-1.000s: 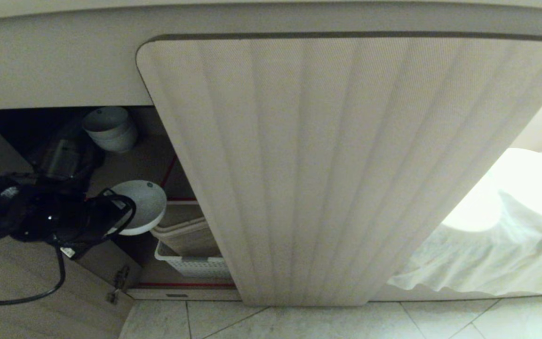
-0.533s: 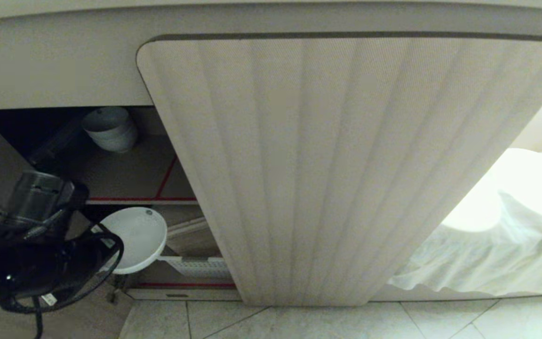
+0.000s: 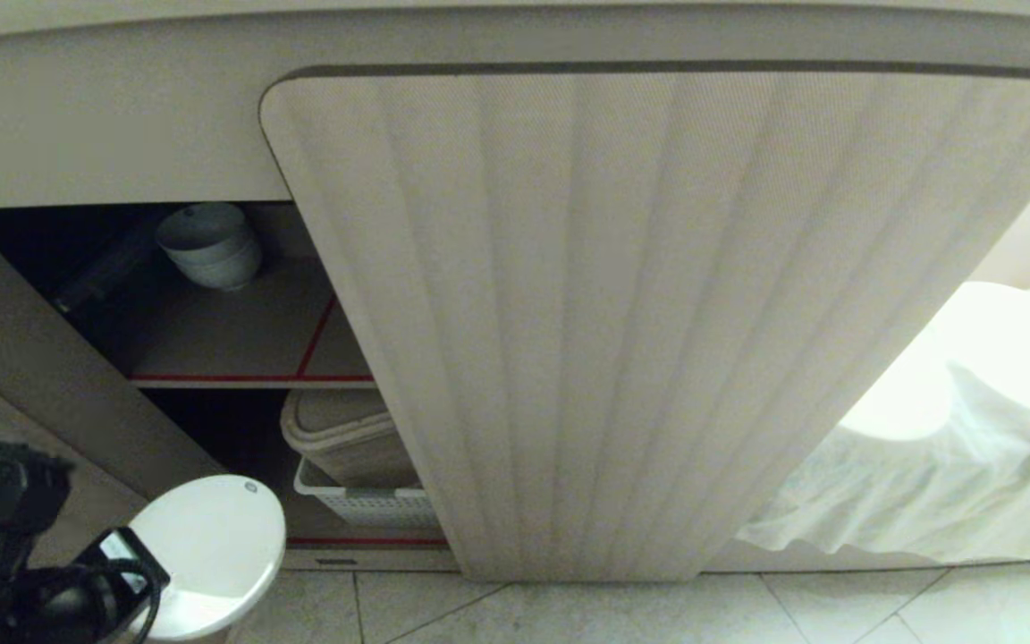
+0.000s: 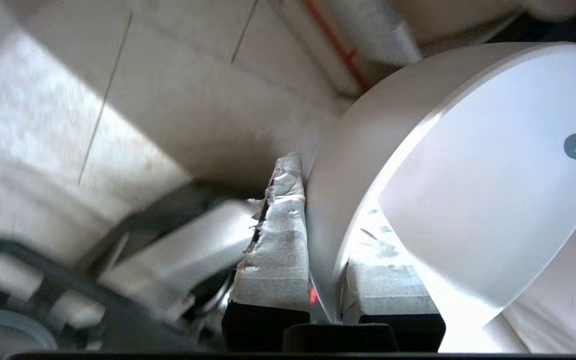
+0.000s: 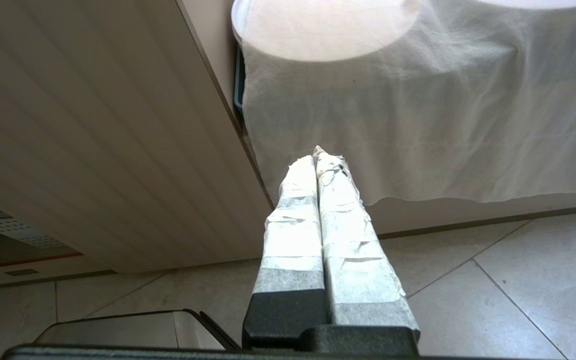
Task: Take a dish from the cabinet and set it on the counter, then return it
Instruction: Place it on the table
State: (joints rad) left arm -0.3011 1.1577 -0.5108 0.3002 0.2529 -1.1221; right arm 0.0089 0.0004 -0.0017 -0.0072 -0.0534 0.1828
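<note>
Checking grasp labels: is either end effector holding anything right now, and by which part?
The left end effector holds the dish by its rim, one finger outside the wall, the other inside. The right end effector is shut on nothing.

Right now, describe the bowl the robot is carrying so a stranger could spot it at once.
Start at the cabinet with its open left side. Low in front of that opening, above the floor tiles, the left gripper pinches the dish by its rim. Unlike the stacked bowls on the shelf, it is single and held outside.
</note>
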